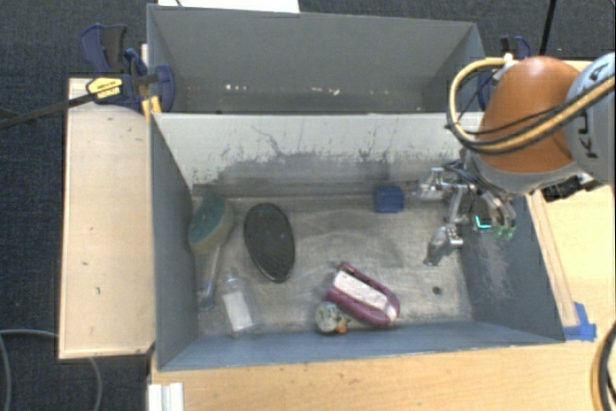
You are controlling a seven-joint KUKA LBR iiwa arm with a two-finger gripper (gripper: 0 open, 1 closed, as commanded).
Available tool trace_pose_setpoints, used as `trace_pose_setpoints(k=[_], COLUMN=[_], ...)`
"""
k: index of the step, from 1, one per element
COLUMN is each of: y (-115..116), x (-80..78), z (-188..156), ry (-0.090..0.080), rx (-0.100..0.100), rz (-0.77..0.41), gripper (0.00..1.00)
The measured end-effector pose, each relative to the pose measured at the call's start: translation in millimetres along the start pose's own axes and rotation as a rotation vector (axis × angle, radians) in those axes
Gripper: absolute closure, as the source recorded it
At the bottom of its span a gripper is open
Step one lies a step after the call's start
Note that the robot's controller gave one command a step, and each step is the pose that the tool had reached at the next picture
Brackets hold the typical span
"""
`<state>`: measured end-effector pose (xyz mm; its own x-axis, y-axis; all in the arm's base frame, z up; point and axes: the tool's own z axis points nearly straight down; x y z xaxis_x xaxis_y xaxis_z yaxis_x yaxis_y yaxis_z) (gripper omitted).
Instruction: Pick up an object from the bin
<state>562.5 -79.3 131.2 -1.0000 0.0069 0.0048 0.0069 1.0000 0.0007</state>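
From my end the gripper point(443, 244) hung over bare floor at the right side of the bin point(318, 63), and I honestly couldn't tell if it was released or clenched. Closest thing was a small blue block point(389, 198) just left of it, by the far wall. A pink packet point(363, 295) lay near-left.

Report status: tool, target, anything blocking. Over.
Tool over bare floor, right end of bin. Nearest: small blue block by back wall, pink packet toward front. Nothing blocking either.
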Motion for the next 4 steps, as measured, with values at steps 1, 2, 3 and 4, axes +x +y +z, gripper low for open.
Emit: trace_pose_setpoints(k=[1,2,3,4], y=[30,37,37,-22], x=[-26.6,-28.2,-28.9,4.4], z=[-39,35,36,-104], ry=[-0.013,-0.032,-0.035,-0.016], rx=[0.0,-0.002,-0.001,0.002], rz=[0.143,0.384,0.384,0.144], gripper=[0.0,0.0,1.0,1.0])
